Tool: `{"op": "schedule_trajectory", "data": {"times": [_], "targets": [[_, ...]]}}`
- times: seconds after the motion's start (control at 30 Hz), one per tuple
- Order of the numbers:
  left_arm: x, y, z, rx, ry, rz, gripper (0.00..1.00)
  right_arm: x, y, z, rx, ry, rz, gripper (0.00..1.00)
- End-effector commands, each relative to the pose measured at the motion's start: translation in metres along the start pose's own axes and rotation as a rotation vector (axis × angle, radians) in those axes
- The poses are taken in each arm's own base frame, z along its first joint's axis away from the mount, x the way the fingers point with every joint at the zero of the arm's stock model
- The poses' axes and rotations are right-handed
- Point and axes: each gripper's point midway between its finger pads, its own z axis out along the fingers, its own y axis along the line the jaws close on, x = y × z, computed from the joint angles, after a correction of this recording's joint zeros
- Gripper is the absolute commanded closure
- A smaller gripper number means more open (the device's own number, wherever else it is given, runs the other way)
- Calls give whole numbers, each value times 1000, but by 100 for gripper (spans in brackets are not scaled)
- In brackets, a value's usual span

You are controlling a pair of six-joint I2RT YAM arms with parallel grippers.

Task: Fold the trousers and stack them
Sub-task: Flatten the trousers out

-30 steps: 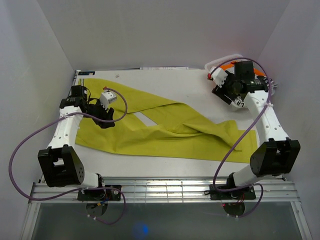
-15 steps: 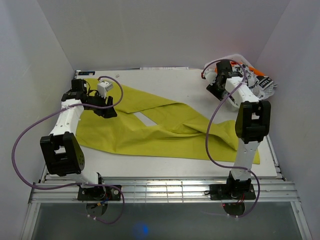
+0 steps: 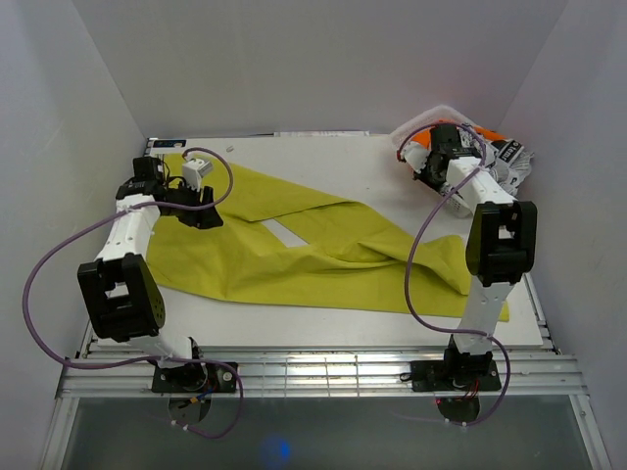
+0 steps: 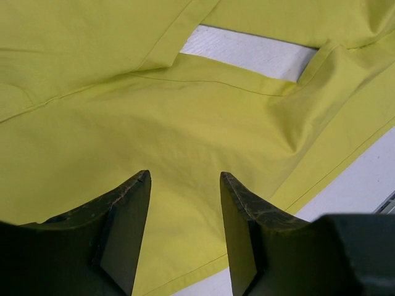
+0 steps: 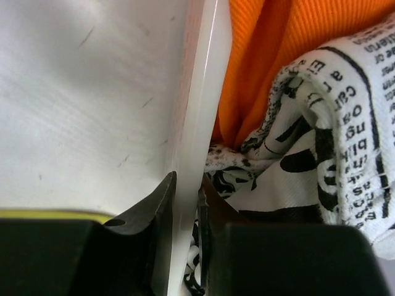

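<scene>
The mustard-yellow trousers point(image 3: 313, 257) lie spread out flat across the table, waist at the left and legs running to the right. My left gripper point(image 3: 199, 208) hovers open well above the cloth point(image 4: 185, 117) near the waist end, nothing between its fingers point(image 4: 126, 203). My right gripper point(image 3: 429, 163) is at the back right corner, away from the trousers. Its jaws are shut on the thin translucent rim point(image 5: 203, 92) of a plastic bin point(image 3: 443, 114).
The bin holds an orange garment point(image 5: 278, 49) and a black-and-white printed cloth point(image 5: 321, 123), which also show over its edge point(image 3: 514, 162). Bare white table point(image 3: 333, 162) lies behind the trousers. Side walls stand close on both sides.
The right arm came down onto the bin at the back right and its jaws closed on the rim. The left gripper shifted slightly back over the trousers, jaws a little narrower.
</scene>
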Motion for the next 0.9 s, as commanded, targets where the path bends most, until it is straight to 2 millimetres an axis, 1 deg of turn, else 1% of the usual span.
{"op": "schedule_trajectory", "data": {"times": [0.0, 0.03, 0.07, 0.1, 0.13, 0.17, 0.2, 0.23, 0.27, 0.3, 0.33, 0.37, 0.43, 0.47, 0.5, 0.53, 0.57, 0.6, 0.63, 0.67, 0.7, 0.73, 0.77, 0.8, 0.83, 0.87], "targets": [[-6, 14, -3, 18, -32, -68, 42, -29, 10, -27, -31, -183, -321, 92], [-5, 18, -5, 20, -40, -86, 42, -21, 16, -23, -43, -163, -358, 92], [-4, 20, -5, 24, -41, -91, 42, -15, 12, -21, -37, -155, -380, 92], [-2, 22, -4, 28, -41, -99, 43, -15, 5, -19, -21, -174, -442, 92], [-2, 25, -5, 29, -45, -104, 43, -3, -3, -13, -13, -171, -462, 92], [-1, 26, -5, 27, -43, -108, 43, -4, -10, -13, 8, -206, -491, 92], [1, 29, -4, 24, -39, -111, 43, -12, -28, -11, 82, -238, -547, 92], [1, 32, -5, 19, -40, -114, 43, -9, -36, -8, 102, -228, -564, 92], [2, 33, -4, 16, -38, -113, 43, -12, -55, -1, 136, -218, -560, 92], [2, 34, -4, 15, -37, -113, 43, -8, -72, 3, 158, -203, -541, 92], [3, 36, -3, 17, -34, -120, 43, -10, -88, 4, 184, -202, -527, 92], [4, 37, -2, 18, -33, -123, 43, -22, -112, 8, 226, -210, -521, 92], [4, 38, 0, 19, -31, -129, 43, -26, -138, 12, 282, -183, -506, 82], [4, 39, 0, 19, -31, -131, 42, -25, -142, 24, 279, -169, -476, 74], [4, 41, 0, 10, -25, -133, 41, -31, -160, 13, 328, -160, -450, 66], [5, 42, 0, 4, -24, -133, 40, -30, -160, 13, 325, -157, -434, 59], [4, 43, -1, -2, -23, -129, 38, -28, -159, 3, 318, -159, -401, 45], [5, 45, -2, -10, -19, -130, 37, -22, -146, 5, 283, -159, -391, 34], [5, 45, -2, -14, -17, -130, 36, -16, -137, 1, 261, -162, -382, 22], [5, 45, -2, -13, -17, -132, 36, -16, -139, -30, 286, -187, -373, 11], [5, 45, -3, -12, -15, -134, 35, -13, -128, -39, 262, -209, -348, 10], [5, 45, -3, -10, -15, -135, 35, 2, -113, -39, 223, -193, -318, 10], [5, 44, -3, -7, -16, -138, 35, -1, -114, -69, 230, -242, -292, 9], [5, 43, -3, -3, -15, -143, 35, 7, -88, -76, 118, -261, -225, 9], [5, 41, -3, 3, -17, -142, 35, 15, -83, -90, 78, -266, -181, 9], [5, 41, -4, 4, -18, -146, 35, 19, -71, -109, 28, -281, -155, 11]]}}
